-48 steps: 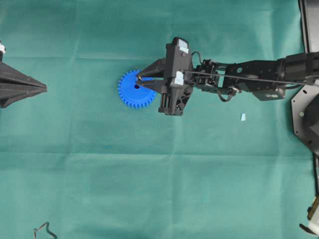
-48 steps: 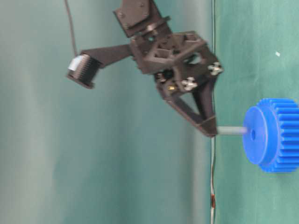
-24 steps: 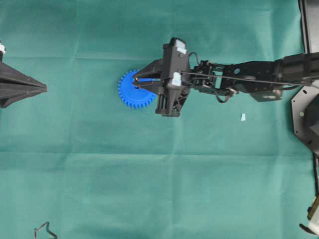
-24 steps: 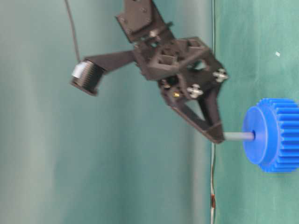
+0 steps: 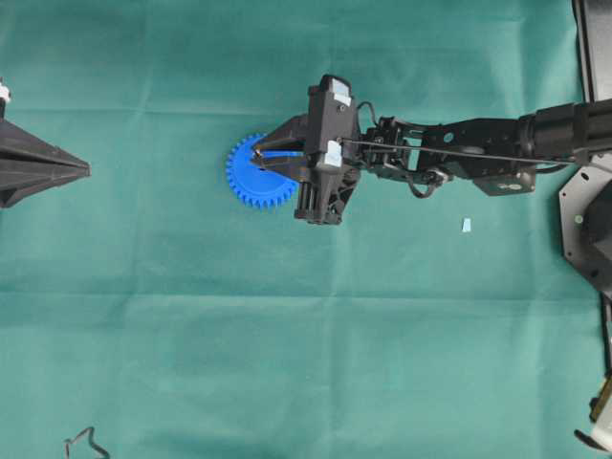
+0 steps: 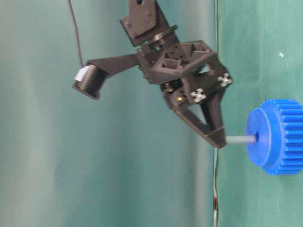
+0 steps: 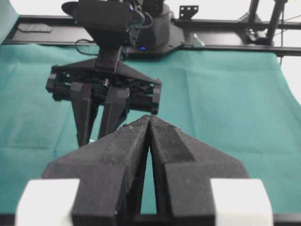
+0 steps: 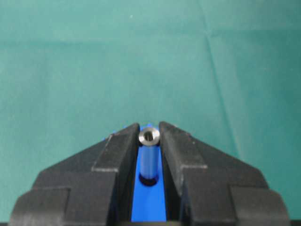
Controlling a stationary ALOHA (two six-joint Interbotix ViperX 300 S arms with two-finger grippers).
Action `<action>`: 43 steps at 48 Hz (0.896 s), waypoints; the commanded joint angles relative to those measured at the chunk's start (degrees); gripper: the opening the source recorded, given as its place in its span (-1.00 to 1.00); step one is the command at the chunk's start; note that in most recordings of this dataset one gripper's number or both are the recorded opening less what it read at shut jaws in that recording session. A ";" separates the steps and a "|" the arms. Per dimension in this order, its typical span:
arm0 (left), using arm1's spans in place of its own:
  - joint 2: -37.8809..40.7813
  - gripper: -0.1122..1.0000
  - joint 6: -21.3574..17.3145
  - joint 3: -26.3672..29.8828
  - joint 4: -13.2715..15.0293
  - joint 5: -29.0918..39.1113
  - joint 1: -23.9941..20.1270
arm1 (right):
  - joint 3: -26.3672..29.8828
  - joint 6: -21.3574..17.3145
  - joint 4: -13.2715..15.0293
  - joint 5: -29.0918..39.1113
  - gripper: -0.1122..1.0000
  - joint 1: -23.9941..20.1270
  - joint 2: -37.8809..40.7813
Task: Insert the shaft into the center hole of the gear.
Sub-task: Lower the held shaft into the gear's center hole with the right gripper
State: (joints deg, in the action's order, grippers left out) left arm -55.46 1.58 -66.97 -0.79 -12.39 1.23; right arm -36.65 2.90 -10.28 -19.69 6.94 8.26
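A green cloth covers the table (image 5: 287, 363), wrinkled in faint bands, with dark frame parts along its right edge and broad bare cloth below and left of the gear (image 5: 251, 182); a small pale scrap (image 5: 467, 225) lies well apart to the right. The right gripper (image 6: 218, 141) has its fingers (image 8: 181, 150) clamped on the shaft (image 6: 240, 139), whose far tip meets the center hole (image 6: 257, 137) of the gear; the left gripper (image 7: 149, 123), fingers pressed together and holding nothing, sits at the left edge.

Under me the table (image 5: 287, 363) wears a green cloth. My blue gear (image 5: 251, 179) lies flat on it. A small pale scrap (image 5: 467, 226) sits well off toward my base, and a dark wire loop (image 5: 86, 442) near one corner.
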 commanded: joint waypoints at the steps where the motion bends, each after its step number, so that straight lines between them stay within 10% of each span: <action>1: 0.18 -0.80 0.00 1.58 -0.18 -0.35 0.18 | 0.44 0.00 0.09 -0.26 -0.51 0.18 -2.72; 43: 0.18 -0.80 0.00 1.58 -0.18 -0.35 0.18 | 0.18 -0.79 -0.18 -0.62 -0.51 0.26 0.09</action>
State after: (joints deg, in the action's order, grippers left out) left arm -55.46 1.58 -66.97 -0.79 -12.39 1.23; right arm -37.09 2.11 -10.37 -19.78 7.12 10.11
